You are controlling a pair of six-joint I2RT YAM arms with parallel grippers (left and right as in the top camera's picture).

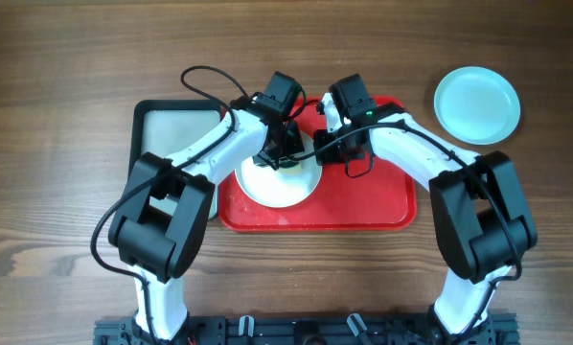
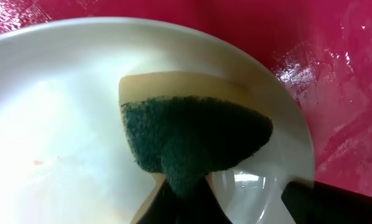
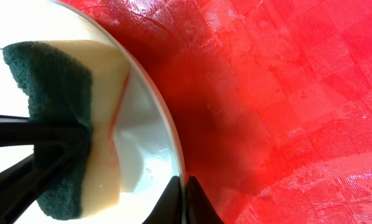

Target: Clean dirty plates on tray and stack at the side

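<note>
We look down on a brown wooden table [image 1: 37,57] that fills the whole background. At the far left of the scene stands a grey tray [image 1: 176,120] with a black rim, and the left arm covers part of it.

Going to the right, the left gripper [image 2: 180,202] reaches over the middle of the table. In its wrist view we see its dark fingers pinched together on a sponge [image 2: 192,134], which has a dark green rough side and a pale yellow side. The sponge lies pressed on the inside of the white plate [image 1: 282,187], near the rim. On the plate's floor we notice one faint orange mark, at the left of this view.

The white plate lies inside the red tray [image 1: 363,206], in its left half. Next comes the right gripper [image 3: 186,199]. In its wrist view the two thin fingers are closed tightly on the rim of the white plate, one on each side of the edge, and the wet, shiny surface of the red tray is just beside them. The sponge shows also here, at the left.

At the far right, well apart from the red tray, a turquoise plate [image 1: 476,103] lies flat on the bare table and looks clean.
</note>
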